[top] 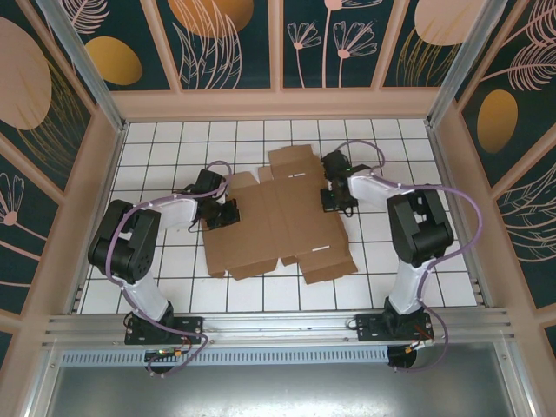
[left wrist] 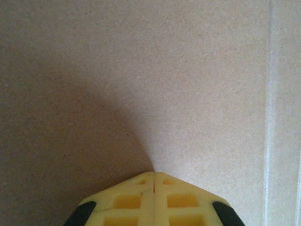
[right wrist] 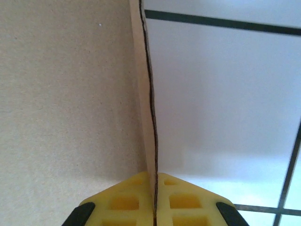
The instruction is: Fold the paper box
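The workspace is enclosed by panelled walls (top: 78, 52), painted dark teal with orange discs and pale plant drawings and set in light wooden frames. Its floor is formed by a white table (top: 156, 165) ruled with a grid of thin dark lines. An aluminium rail (top: 278, 323) is run along the near edge, and both arm bases are bolted there.

The paper box (top: 278, 221), a flat brown cardboard die-cut sheet with flaps and small slots, is laid open at the middle of the table between the arms. The left arm (top: 130, 239) is bent over the sheet's left side, and the right arm (top: 421, 228) is reached toward its far right part.

The left gripper (top: 228, 213) is set over the sheet's left part. In the left wrist view its yellow fingers (left wrist: 127, 200) are pressed together with nothing between them, and plain cardboard lies just beyond the tips.

The right gripper (top: 337, 201) is set at the sheet's right edge. In the right wrist view it is clamped on the cardboard's thin edge, which runs down into the gap between the jaws, with cardboard to the left and white table to the right.
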Controlling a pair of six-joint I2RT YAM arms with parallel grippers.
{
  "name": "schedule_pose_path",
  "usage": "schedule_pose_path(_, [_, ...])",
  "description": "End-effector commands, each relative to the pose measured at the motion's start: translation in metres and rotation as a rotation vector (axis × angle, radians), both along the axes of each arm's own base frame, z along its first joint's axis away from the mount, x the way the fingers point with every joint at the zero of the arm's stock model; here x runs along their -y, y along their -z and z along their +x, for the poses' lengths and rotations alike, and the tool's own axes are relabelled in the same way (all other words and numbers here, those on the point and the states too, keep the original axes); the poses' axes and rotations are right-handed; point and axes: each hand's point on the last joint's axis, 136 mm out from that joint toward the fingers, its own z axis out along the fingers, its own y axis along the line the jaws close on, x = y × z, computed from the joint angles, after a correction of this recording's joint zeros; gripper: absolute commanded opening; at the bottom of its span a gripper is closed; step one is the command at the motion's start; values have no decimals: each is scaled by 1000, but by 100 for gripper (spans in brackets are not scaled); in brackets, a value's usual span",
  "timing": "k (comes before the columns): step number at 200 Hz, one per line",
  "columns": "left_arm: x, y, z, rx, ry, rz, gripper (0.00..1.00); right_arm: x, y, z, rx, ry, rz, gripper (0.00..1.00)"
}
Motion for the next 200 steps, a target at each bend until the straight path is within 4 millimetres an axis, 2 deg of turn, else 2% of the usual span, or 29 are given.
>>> schedule_pose_path(1, [-1, 15, -30, -111, 22, -2, 5, 29, 23, -12, -45, 11, -236, 4])
schedule_pose_path(17, [3, 11, -31, -114, 25, -30, 6, 19, 18, -7, -30, -27, -194, 8])
schedule_pose_path(42, [16, 2, -36, -133, 28, -115, 7, -2, 2, 13, 32, -91, -103, 17])
schedule_pose_path(64, [27, 3, -50, -162, 73, -122, 7, -3, -5, 36, 65, -52, -96, 45])
schedule_pose_path(75, [33, 5, -60, -184, 104, -116, 8, -1, -12, 50, 94, -12, -86, 55])
schedule_pose_path(95, [44, 6, -76, -200, 160, -108, 10, -2, -37, 75, 152, 51, 8, 57])
schedule_pose_path(109, [45, 4, -75, -186, 165, -95, 11, 5, -62, 85, 216, 97, 10, 57])
schedule_pose_path(111, [46, -3, -73, -162, 166, -102, 12, 8, -65, 85, 225, 104, 3, 57])
schedule_pose_path(127, [42, -24, -52, -54, 158, -55, 16, 24, -87, 82, 283, 173, -31, 56])
schedule_pose_path(140, [44, -45, -30, 28, 150, -33, 20, 26, -97, 71, 283, 201, 19, 55])
schedule_pose_path(147, [47, -50, -24, 45, 150, -35, 22, 26, -97, 64, 269, 208, 46, 55])
schedule_pose_path(149, [51, -58, -16, 68, 149, -45, 22, 25, -96, 61, 261, 210, 54, 55])
schedule_pose_path(154, [55, -65, -8, 88, 152, -56, 23, 26, -94, 56, 238, 220, 72, 55])
schedule_pose_path(169, [67, -76, 11, 113, 157, -79, 23, 25, -86, 40, 165, 249, 114, 52])
schedule_pose_path(175, [70, -66, 18, 94, 156, -65, 22, 21, -84, 34, 142, 250, 149, 49])
schedule_pose_path(200, [79, -55, 42, 78, 165, -27, 14, 5, -66, -2, 37, 275, 252, 30])
